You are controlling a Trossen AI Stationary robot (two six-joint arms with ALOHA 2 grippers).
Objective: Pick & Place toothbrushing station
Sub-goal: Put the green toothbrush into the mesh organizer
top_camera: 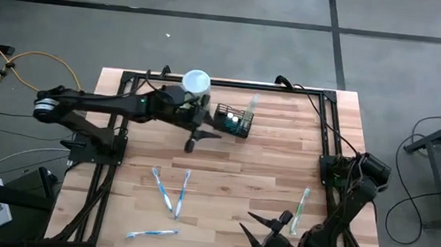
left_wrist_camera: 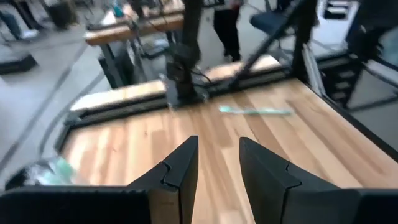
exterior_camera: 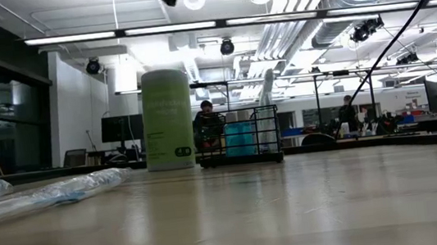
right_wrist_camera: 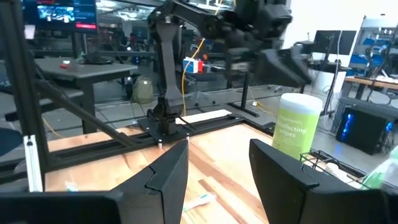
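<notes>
Hovering — left jaws (top_camera: 191, 143) parted, empty, beside toothbrushing station (top_camera: 232, 120) | right jaws (right_wrist_camera: 217, 163) parted, empty

Even overhead light; ceiling strip lights (exterior_camera: 191, 25) glare; left wrist view motion-blurred.

Black wire-mesh toothbrushing station (top_camera: 233, 121), pale green canister (exterior_camera: 167, 120) w/ white lid (top_camera: 196, 81), light striped wood table (top_camera: 240, 173).

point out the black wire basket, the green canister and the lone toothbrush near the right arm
black wire basket (top_camera: 232, 122), high view, on its mesh rim
green canister (exterior_camera: 167, 120), low view, mid body
lone toothbrush (top_camera: 299, 211), high view, mid handle
</notes>
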